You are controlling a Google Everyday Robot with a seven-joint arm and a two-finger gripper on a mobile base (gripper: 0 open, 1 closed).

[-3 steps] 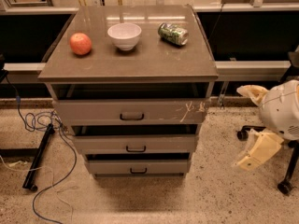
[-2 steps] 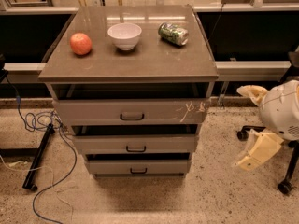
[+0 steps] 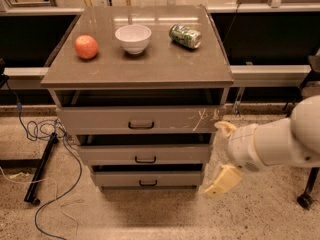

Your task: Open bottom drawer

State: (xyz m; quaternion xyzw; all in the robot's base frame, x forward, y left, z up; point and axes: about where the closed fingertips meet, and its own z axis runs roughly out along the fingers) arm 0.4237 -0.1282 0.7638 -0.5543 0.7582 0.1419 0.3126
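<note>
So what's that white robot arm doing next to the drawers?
The robot's gripper hangs by the right side of the drawer cabinet, fingers spread apart, holding nothing. It is meant to open the bottom drawer, but it has not touched the handle yet. On top sit an apple, a white bowl and a can.

Arm [image 3: 280, 144] comes in from the right; gripper [image 3: 223, 155] low, just beside desk [image 3: 150, 69] front-right corner, fingers spread wide.
</note>
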